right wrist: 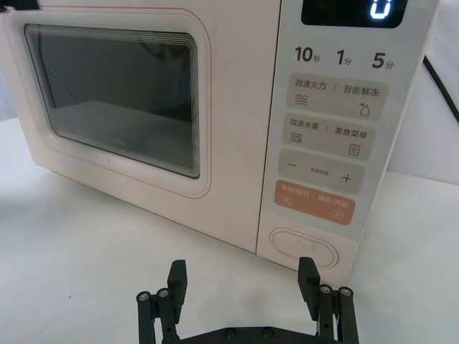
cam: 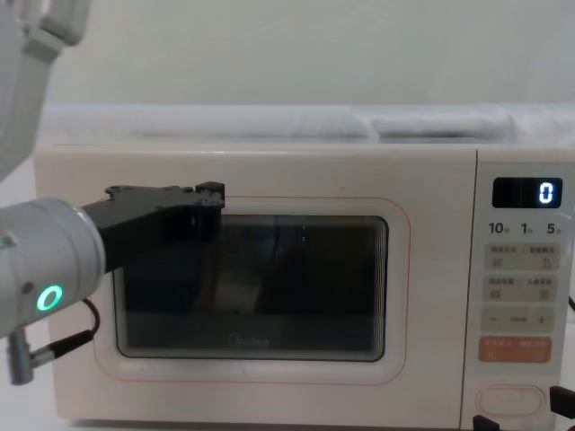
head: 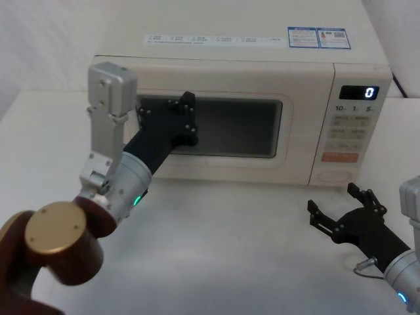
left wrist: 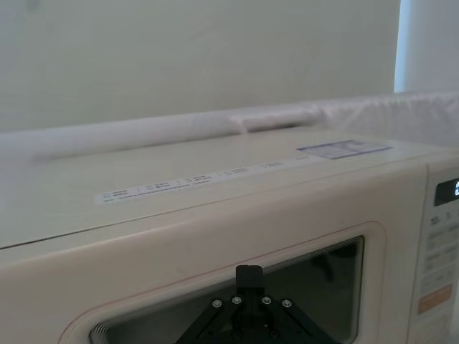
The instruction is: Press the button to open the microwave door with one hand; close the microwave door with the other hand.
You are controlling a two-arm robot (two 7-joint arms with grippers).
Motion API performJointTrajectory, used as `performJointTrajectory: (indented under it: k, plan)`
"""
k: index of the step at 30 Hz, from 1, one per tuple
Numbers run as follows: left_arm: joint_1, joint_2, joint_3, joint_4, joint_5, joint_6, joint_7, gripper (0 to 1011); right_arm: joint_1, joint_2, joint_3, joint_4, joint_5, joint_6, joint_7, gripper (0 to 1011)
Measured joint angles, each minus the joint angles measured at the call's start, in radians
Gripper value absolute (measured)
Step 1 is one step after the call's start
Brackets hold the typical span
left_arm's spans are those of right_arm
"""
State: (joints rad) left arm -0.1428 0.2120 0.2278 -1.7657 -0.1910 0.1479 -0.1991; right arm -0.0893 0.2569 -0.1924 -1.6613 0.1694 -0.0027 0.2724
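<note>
The right end effector (head: 341, 209) sits low over the white worktop (head: 216, 249), close to the robot, with its two black fingers (right wrist: 177, 276) spread wide apart and holding nothing. It rests just in front of the bottom right corner of the microwave (head: 262, 65), facing the button (right wrist: 303, 248), but not touching it. The button is the wide cream oval at the very bottom of the control panel (head: 350, 125). Just above it is an orange key (right wrist: 315, 203). Higher up are small pale keys with writing too small to read, then "10", "1" and "5", and at the top a black display (head: 359, 92) showing a white "0". Farther back, the left end effector (head: 185, 118) reaches up to the microwave door (head: 285, 157) and presses against the upper left part of its dark window (head: 243, 125). Its fingers are pressed together. The door is shut flat against the oven. Through the window the inside looks dark, and what is in there cannot be made out. A small "Midea" logo (cam: 245, 339) sits low on the window. On top of the microwave are a blue and white sticker (head: 318, 37) and a row of tiny print.
</note>
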Motion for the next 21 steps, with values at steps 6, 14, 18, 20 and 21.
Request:
performJointTrajectory:
  k: [6, 14, 18, 20, 21]
  plan:
    - [0.073, 0.009, -0.026, -0.073, -0.024, -0.02, 0.006, 0, 0.0, 0.0, 0.0, 0.0, 0.0, 0.0, 0.0, 1002]
    - [0.182, 0.03, -0.064, -0.127, -0.032, -0.07, 0.02, 178, 0.0, 0.0, 0.0, 0.0, 0.0, 0.0, 0.0, 1002]
    - [0.228, 0.039, -0.087, -0.13, -0.031, -0.093, 0.024, 292, 0.0, 0.0, 0.0, 0.0, 0.0, 0.0, 0.0, 1002]
    - [0.254, 0.043, -0.103, -0.128, -0.033, -0.104, 0.025, 335, 0.0, 0.0, 0.0, 0.0, 0.0, 0.0, 0.0, 1002]
    - [0.254, 0.043, -0.103, -0.128, -0.033, -0.104, 0.025, 394, 0.0, 0.0, 0.0, 0.0, 0.0, 0.0, 0.0, 1001]
